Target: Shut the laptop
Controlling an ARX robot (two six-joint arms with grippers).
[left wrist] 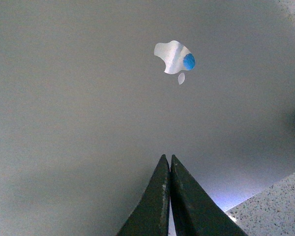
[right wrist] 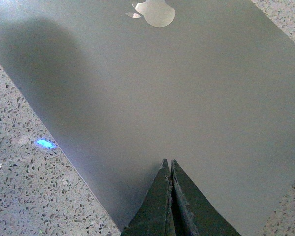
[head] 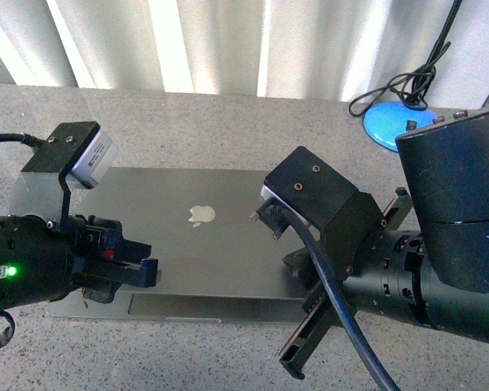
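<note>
The laptop (head: 204,244) lies in the middle of the stone table with its grey lid not yet fully down and the pale apple logo (head: 200,215) facing up. A thin strip of its base shows under the lid's near edge. My left gripper (head: 149,273) is shut and empty over the lid's near left part; in the left wrist view the tips (left wrist: 167,158) point at the lid (left wrist: 88,98), just above it. My right gripper (right wrist: 167,162) is shut and empty too, over the lid (right wrist: 177,88) near one edge. In the front view its camera block mostly hides it.
A blue round lamp base (head: 395,122) with a black cable (head: 407,81) stands at the back right of the speckled table (head: 187,114). A white curtain hangs behind the table. Bare tabletop (right wrist: 24,162) shows beside the laptop.
</note>
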